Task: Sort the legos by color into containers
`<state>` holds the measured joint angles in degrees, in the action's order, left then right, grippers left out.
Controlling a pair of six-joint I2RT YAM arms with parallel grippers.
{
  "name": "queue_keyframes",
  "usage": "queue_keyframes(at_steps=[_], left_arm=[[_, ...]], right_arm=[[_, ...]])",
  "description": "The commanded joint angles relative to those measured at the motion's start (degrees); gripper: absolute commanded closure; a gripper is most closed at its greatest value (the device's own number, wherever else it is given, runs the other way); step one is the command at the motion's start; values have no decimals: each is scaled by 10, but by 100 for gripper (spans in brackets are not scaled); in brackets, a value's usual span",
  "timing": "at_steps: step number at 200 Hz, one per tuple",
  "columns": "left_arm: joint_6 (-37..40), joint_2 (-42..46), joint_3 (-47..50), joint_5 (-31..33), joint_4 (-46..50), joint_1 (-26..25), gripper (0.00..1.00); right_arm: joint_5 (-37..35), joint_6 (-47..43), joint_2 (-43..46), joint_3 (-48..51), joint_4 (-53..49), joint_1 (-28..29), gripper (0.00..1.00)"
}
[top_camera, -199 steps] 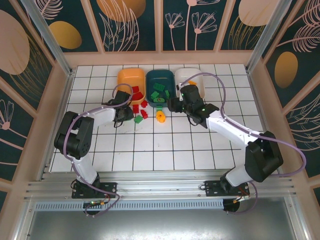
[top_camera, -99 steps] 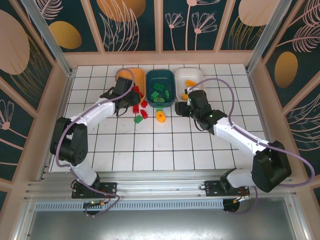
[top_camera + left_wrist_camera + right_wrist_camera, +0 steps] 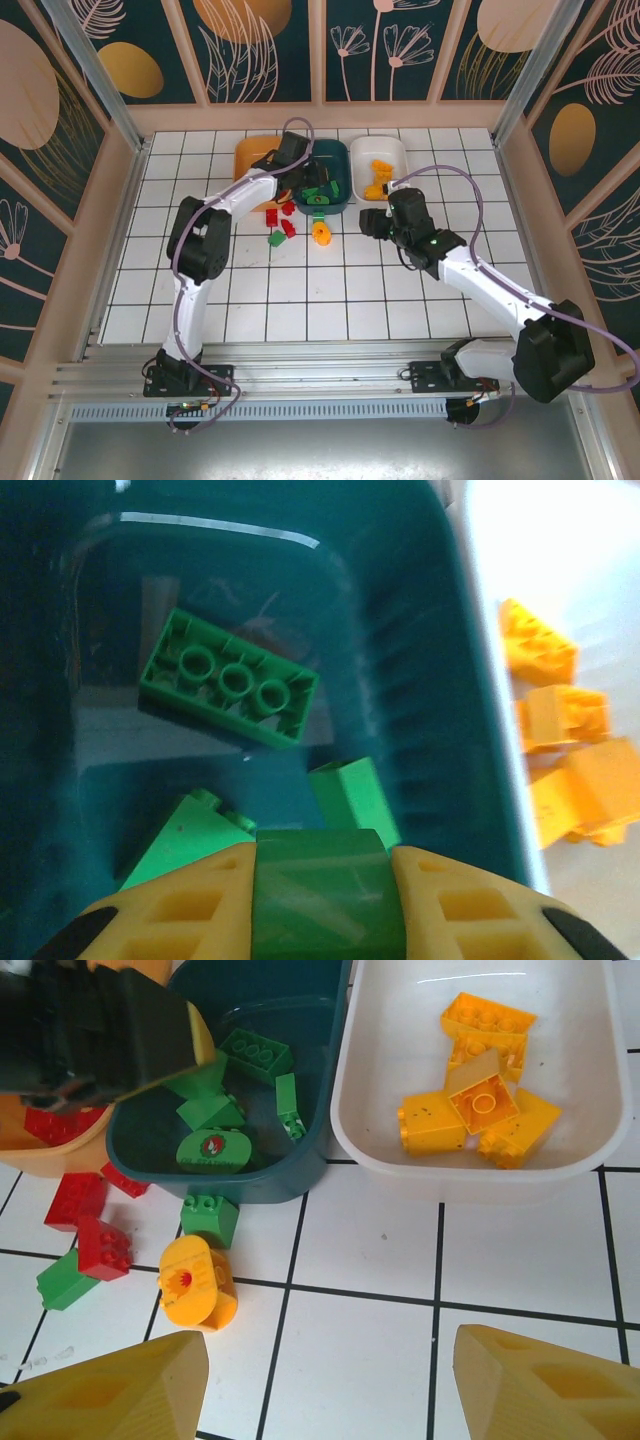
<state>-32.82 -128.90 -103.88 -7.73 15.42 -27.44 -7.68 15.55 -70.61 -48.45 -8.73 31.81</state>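
The orange tray (image 3: pixel 250 158) at far left holds red bricks (image 3: pixel 55 1122). Over the teal tray (image 3: pixel 420 630), the left gripper (image 3: pixel 320 865) clamps a green brick (image 3: pixel 320 910) above other green bricks (image 3: pixel 230 678). A loose red brick (image 3: pixel 103 1245), a loose green brick (image 3: pixel 210 1218) and a rounded yellow-orange brick (image 3: pixel 198 1282) lie on the tiles in front. The white tray (image 3: pixel 390 1030) holds yellow-orange bricks (image 3: pixel 480 1100). Near it, the right gripper (image 3: pixel 330 1350) hovers with its jaws spread wide.

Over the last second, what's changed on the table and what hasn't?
The left gripper swung from the tiles by the loose bricks to above the teal tray, a green brick between its fingers. The right gripper pulled back from the white tray toward its base, jaws open and empty. Nothing else moved: the loose bricks, such as the yellow round piece, lie where they were.
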Motion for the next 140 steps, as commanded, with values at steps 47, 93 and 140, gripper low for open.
queue_keyframes(at_steps=[47,93,140], left_arm=[[63,120,64,-48,-37,2,1],[104,317,297,-71,-126,2,2],[144,366,462,31,-113,2,13]], right_arm=[[5,9,1,5,7,-1,31],[23,15,-16,3,21,-1,31],[28,11,-50,-16,20,10,31]])
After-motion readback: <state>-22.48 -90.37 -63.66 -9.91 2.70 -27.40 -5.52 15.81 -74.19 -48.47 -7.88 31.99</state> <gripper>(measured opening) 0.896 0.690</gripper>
